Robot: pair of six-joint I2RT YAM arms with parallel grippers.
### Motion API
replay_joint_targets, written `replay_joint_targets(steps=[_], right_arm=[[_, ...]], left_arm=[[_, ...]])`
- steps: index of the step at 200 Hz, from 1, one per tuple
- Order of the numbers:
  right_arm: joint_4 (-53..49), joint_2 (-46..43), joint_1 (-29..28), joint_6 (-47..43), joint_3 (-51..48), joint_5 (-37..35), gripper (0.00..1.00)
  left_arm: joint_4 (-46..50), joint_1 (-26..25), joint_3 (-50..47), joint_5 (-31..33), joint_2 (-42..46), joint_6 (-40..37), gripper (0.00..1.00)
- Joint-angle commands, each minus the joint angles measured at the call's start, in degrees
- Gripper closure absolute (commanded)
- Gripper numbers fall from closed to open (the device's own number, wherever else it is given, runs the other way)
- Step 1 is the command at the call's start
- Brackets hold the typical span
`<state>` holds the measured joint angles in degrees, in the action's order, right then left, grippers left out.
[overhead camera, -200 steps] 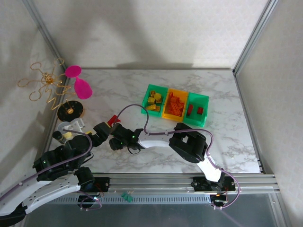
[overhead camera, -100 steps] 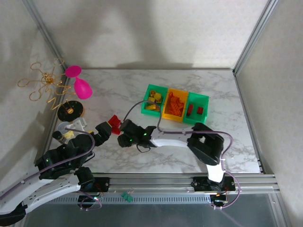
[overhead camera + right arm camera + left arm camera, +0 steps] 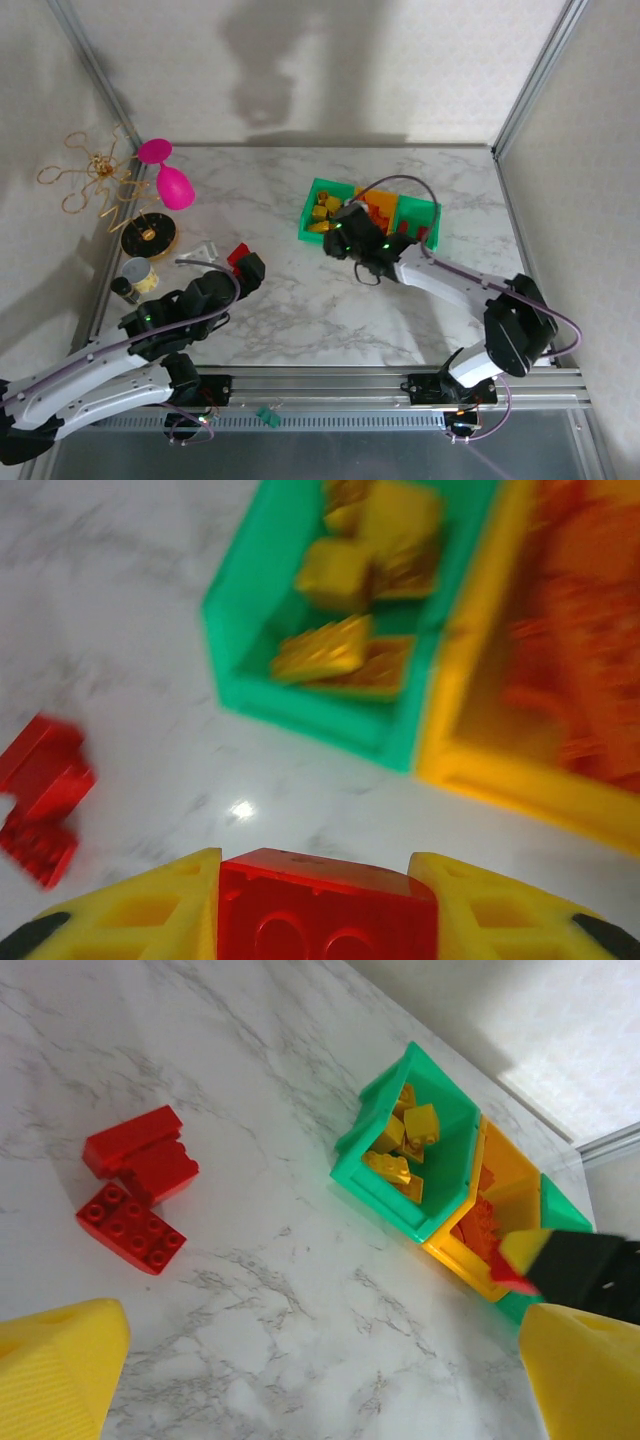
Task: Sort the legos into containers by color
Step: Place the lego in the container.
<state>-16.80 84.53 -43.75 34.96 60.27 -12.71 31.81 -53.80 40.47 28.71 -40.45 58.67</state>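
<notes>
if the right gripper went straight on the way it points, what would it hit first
probably the near wall of the green bin with yellow bricks, though blur makes depth unclear

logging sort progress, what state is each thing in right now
right gripper, shut on a red lego
left gripper, open, empty
left green bin, holds yellow legos
yellow-orange bin, holds orange legos
right green bin, partly hidden by the arm
red legos on table, loose, unsorted

Overhead and close wrist cameras share the containers (image 3: pixel 308 212).
</notes>
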Motion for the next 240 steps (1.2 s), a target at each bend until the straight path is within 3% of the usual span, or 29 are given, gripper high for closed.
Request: replay_joint_targets(steps=[1, 42, 116, 186, 217, 240], right_arm=[[-3.61, -2.32, 6.62, -2.20, -1.51, -2.75, 0.59], [-2.47, -0.92, 18.44, -4.49, -1.28, -2.27, 0.59], [-0.14, 10.09, 28.53, -5.96, 4.68, -5.04, 0.59], [-0.28, 10.53, 29.26, -8.25, 7.76, -3.64, 0.36], [-2.35, 6.82, 27.33, -8.50, 6.76, -5.38, 0.30], [-2.48, 4.05, 23.81, -8.59, 4.85, -2.00, 0.29]], left_arm=[[-6.03, -0.05, -0.83, -1.31, -3.76, 0.22, 0.00], [-14.69, -0.07, -1.80, -4.13, -9.58, -3.90, 0.00], [-18.35, -0.02, -2.22, -5.44, -14.21, -5.11, 0.00], [-17.07, 0.05, -3.03, -4.03, -12.52, -4.29, 0.00], [-15.43, 0.19, -3.47, -3.36, -10.21, -3.53, 0.00], [-12.53, 0.32, -3.38, -2.72, -7.92, -2.41, 0.00]])
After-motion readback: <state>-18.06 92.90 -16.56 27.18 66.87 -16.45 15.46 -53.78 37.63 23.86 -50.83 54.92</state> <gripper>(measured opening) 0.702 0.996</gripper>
